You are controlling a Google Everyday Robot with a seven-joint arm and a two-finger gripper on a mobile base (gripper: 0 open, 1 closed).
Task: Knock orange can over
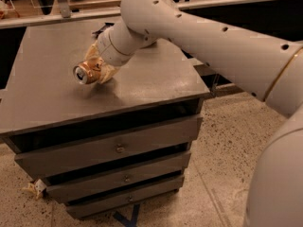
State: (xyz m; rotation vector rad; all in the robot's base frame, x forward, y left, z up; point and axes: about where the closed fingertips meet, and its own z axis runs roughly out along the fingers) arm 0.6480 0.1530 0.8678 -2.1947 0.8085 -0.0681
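The orange can lies tipped on its side between my gripper's fingers, its silver top facing left toward the camera, low over the grey cabinet top. My gripper reaches in from the right at the end of the white arm. Its pale fingers sit on either side of the can, partly open. Whether the can rests on the surface or hangs just above it cannot be told.
The cabinet has three drawers below its top. A small dark object lies at the back of the top, behind the wrist. A rail and shelf run behind. A tan scrap lies on the speckled floor at lower left.
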